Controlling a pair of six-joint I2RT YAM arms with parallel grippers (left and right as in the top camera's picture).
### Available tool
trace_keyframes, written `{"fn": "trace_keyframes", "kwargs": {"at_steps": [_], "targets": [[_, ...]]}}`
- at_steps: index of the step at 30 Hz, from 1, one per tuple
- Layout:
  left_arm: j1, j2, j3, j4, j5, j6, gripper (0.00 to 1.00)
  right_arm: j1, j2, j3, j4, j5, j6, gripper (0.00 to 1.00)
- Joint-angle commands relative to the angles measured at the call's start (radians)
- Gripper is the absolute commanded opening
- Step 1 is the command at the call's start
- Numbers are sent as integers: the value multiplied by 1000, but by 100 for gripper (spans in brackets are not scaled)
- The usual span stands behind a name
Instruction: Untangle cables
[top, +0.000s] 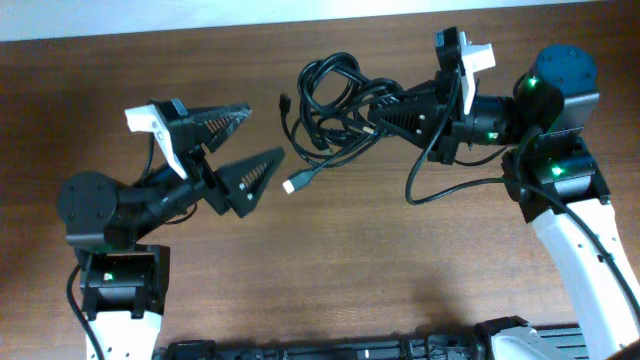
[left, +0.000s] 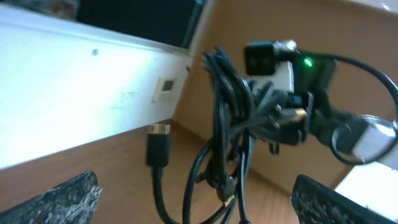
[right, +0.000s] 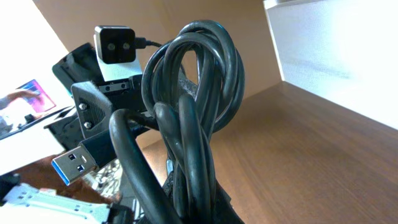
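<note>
The cables (top: 335, 105) are a black tangled bundle of loops at the back middle of the wooden table. A silver-tipped plug (top: 295, 183) trails out toward the front, and a small dark plug (top: 284, 103) sticks out on the left. My right gripper (top: 388, 115) is shut on the bundle's right side. In the right wrist view the cables (right: 196, 93) rise in thick loops from between its jaws (right: 194, 190), with a blue USB plug (right: 71, 163) at the left. My left gripper (top: 265, 131) stands wide open just left of the bundle, holding nothing. Its fingers (left: 62, 199) frame the hanging cables (left: 227, 124).
The right arm's own thicker wire (top: 440, 190) loops over the table in front of its wrist. The table's back edge (top: 300, 20) meets a white wall close behind the bundle. Bare wood (top: 350, 260) lies between the two arms.
</note>
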Motion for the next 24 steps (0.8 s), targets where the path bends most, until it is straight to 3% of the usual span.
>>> {"fn": "trace_keyframes", "kwargs": {"at_steps": [1, 7, 12, 13, 18, 24], "targets": [[2, -6, 6, 6, 142, 186, 99, -2, -21, 26, 10, -74, -13, 4], [2, 52, 6, -56, 214, 603, 99, -1, -21, 26, 10, -168, -13, 4], [-66, 93, 6, -21, 214, 613, 95, -1, -21, 26, 10, -166, -14, 4], [-64, 90, 6, -3, 214, 612, 100, -1, -20, 26, 10, -167, -14, 4], [-66, 51, 6, 180, 214, 613, 99, -1, -20, 26, 10, -167, -13, 4], [-67, 64, 6, 193, 302, 612, 99, -1, -20, 26, 10, -167, -13, 4]]}}
